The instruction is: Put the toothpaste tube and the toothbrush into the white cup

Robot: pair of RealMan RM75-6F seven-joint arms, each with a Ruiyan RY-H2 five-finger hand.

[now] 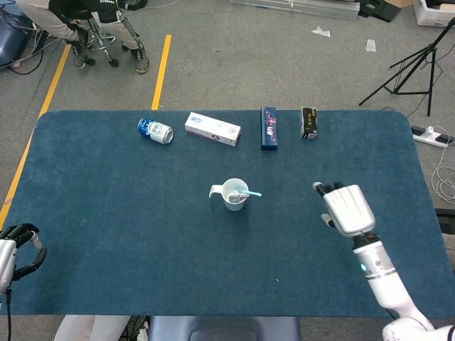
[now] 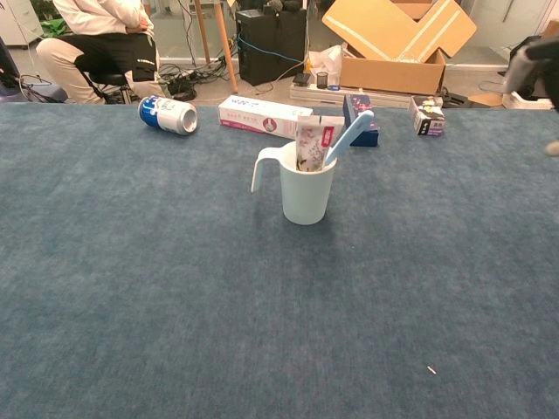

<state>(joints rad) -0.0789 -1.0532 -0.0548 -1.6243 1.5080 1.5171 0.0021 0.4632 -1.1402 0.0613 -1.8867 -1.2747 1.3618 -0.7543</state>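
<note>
The white cup [image 1: 234, 195] [image 2: 307, 187] stands upright near the middle of the blue table. Inside it the toothpaste tube [image 2: 313, 144] stands on end, and the light blue toothbrush [image 2: 349, 135] [image 1: 249, 193] leans out over the cup's right rim. My right hand [image 1: 346, 208] hovers well to the right of the cup, empty, its fingers apart; the chest view catches only its edge [image 2: 543, 72]. At the table's near left corner my left hand [image 1: 15, 245] hovers with curled fingers and holds nothing.
Along the far edge lie a blue-and-white can [image 1: 155, 131] on its side, a white box [image 1: 212, 128], a dark blue box [image 1: 269, 128] and a small black box [image 1: 308, 122]. A seated person [image 2: 100, 39] is beyond the table's far left corner.
</note>
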